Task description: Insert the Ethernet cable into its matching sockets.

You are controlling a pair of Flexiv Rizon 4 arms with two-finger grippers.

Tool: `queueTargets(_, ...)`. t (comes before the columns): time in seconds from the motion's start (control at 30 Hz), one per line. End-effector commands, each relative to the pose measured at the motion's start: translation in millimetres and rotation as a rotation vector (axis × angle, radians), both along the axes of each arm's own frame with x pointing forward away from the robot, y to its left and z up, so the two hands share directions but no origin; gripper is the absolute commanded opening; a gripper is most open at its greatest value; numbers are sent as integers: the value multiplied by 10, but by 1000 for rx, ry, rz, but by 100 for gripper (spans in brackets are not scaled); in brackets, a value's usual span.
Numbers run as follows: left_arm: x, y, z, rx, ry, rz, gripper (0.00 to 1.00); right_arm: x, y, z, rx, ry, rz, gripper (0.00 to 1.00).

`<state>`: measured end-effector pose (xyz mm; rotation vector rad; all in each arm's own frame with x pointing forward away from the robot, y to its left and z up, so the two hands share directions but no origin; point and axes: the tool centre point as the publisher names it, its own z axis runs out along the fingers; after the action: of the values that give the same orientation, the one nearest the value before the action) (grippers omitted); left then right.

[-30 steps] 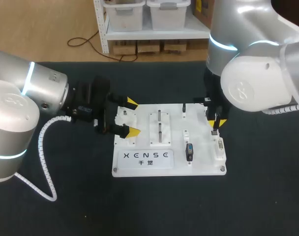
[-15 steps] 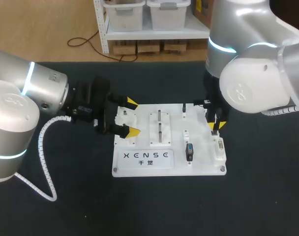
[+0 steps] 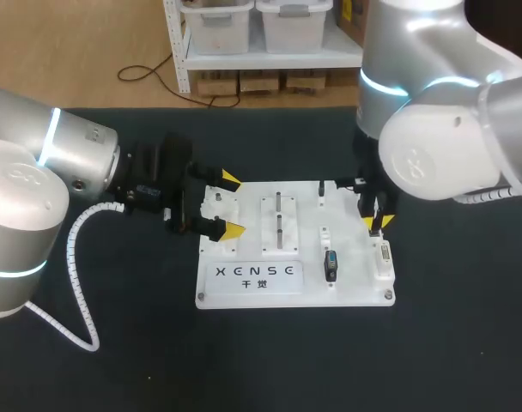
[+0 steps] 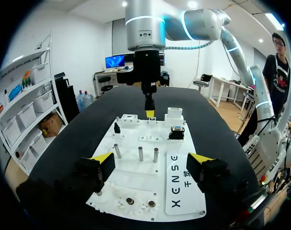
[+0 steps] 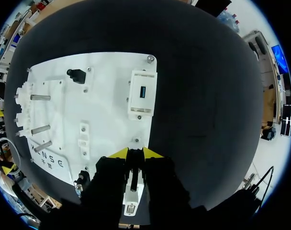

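Note:
A white practice board (image 3: 244, 292) lies mid-table. My right gripper (image 3: 377, 221) hangs over its right side, just behind a white socket block (image 3: 384, 257). In the right wrist view the right gripper (image 5: 135, 153) is shut on a small dark plug (image 5: 134, 160), with a white socket block (image 5: 131, 194) below it and a second one with a blue port (image 5: 143, 93) ahead. No cable shows behind the plug. My left gripper (image 3: 233, 204) stands open at the board's left edge, either side of a white fixture (image 3: 218, 202). In the left wrist view the left gripper (image 4: 151, 163) frames the board's near end.
On the board stand three metal pins (image 3: 279, 215), a black connector (image 3: 330, 264) in its holder and a small black post (image 3: 321, 190). Dark table cloth (image 3: 115, 360) surrounds the board. The left arm's white corrugated hose (image 3: 76, 283) loops over the table's left side.
The right arm has shifted slightly to the left, its gripper staying over the board's right side with the plug in it. The left arm has not moved.

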<state>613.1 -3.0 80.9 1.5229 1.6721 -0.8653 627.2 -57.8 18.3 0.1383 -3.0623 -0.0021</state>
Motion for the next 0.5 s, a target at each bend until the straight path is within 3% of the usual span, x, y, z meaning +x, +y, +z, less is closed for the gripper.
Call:
queueTargets(0.03,-6,5,-12,-4,-3,1,100,11,13,-145,0,2,0,0)
queueTargets(0.3,-6,5,-12,-4,-3,1,100,17,-7,-77,23,-23,13,0)
queueTargets(0.37,-6,5,-12,-4,-3,1,100,11,-9,-47,38,-37,12,100)
queueTargets(0.5,-6,5,-12,-4,-3,1,100,11,-9,-47,38,-37,12,100)
